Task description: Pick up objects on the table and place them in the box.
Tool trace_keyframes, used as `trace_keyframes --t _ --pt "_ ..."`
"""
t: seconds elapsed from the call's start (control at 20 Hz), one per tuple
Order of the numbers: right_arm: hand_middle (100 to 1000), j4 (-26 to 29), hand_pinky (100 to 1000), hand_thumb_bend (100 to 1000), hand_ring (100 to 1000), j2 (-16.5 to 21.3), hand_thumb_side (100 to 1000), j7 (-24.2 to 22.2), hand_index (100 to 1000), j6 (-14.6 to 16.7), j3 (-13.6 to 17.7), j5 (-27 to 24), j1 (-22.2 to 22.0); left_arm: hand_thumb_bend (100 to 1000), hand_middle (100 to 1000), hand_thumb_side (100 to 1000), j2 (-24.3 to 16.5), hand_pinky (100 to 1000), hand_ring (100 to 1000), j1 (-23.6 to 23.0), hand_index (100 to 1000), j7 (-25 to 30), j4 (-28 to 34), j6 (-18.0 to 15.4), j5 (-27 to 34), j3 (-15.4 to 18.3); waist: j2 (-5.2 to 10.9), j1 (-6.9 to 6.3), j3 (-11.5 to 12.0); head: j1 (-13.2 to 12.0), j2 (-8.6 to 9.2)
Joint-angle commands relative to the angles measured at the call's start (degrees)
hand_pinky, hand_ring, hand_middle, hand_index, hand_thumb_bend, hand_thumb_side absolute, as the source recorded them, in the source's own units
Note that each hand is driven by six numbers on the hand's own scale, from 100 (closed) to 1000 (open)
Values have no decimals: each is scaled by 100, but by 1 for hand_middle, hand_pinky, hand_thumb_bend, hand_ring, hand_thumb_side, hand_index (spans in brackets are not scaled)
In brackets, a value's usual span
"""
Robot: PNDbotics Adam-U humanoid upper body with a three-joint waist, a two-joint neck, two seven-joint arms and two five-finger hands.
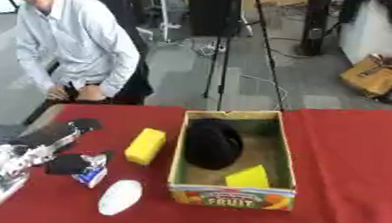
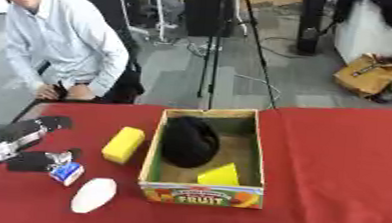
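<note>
A cardboard box [image 1: 232, 196] with a FRUIT label stands mid-table. Inside it lie a black rounded object [image 1: 212, 144] and a yellow wedge [image 1: 248, 178]. Left of the box a yellow sponge block [image 1: 145, 146] lies on the red cloth. A white oval object [image 1: 120, 197] lies nearer the front. A small blue and white packet [image 1: 92, 174] sits right at the tip of the lower black digit of my left hand [image 1: 31, 148]. That hand reaches in from the lower left, its fingers [image 1: 84, 124] spread and straight. My right hand shows in neither view.
The red table [image 1: 353, 161] stretches bare to the right of the box. Its far edge runs just behind the box. Beyond it stand tripod legs [image 1: 224, 60] and a brown bag [image 1: 378, 75] on the floor.
</note>
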State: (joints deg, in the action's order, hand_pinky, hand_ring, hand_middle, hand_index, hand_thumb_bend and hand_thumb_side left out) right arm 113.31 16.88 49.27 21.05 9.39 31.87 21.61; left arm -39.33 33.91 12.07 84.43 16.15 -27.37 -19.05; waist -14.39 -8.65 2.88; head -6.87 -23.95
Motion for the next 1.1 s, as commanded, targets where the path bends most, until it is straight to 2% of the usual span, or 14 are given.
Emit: trace_keyframes --t 0.05,0.2,0.3,0.5,0.8,0.9,1.1 --pt "617 128 733 100 712 86 947 122 629 80 16 -46 26 310 1000 822 163 1000 1000 -37 1000 -79 254 290 -60 180 134 7 23 -21 -106" --pt "614 128 735 100 711 77 946 138 626 72 11 -44 5 301 1000 809 633 1000 1000 -262 1000 -171 447 472 -177 315 159 -32 56 39 -144" --pt "613 128 736 100 711 72 946 151 624 69 9 -40 -1 296 1000 810 767 1000 1000 -341 1000 -221 514 548 -310 355 168 -45 74 52 -148" --pt "611 128 736 100 710 49 946 169 620 57 5 -40 -8 303 1000 808 913 1000 1000 -459 1000 -294 509 667 -403 409 178 -60 106 61 -138" --pt "609 128 736 100 708 29 943 180 616 43 0 -51 0 327 1000 798 1070 1000 1000 -587 1000 -397 431 766 -543 476 167 -46 98 51 -214" --pt "608 128 736 100 708 26 942 196 616 40 8 -53 9 329 1000 798 1095 1000 1000 -598 1000 -407 416 798 -550 520 161 -37 84 0 -284" --pt "607 128 736 100 707 18 941 206 614 33 4 -61 10 341 1000 779 1147 1000 1000 -602 1000 -365 366 864 -558 550 155 -19 69 -67 -318"
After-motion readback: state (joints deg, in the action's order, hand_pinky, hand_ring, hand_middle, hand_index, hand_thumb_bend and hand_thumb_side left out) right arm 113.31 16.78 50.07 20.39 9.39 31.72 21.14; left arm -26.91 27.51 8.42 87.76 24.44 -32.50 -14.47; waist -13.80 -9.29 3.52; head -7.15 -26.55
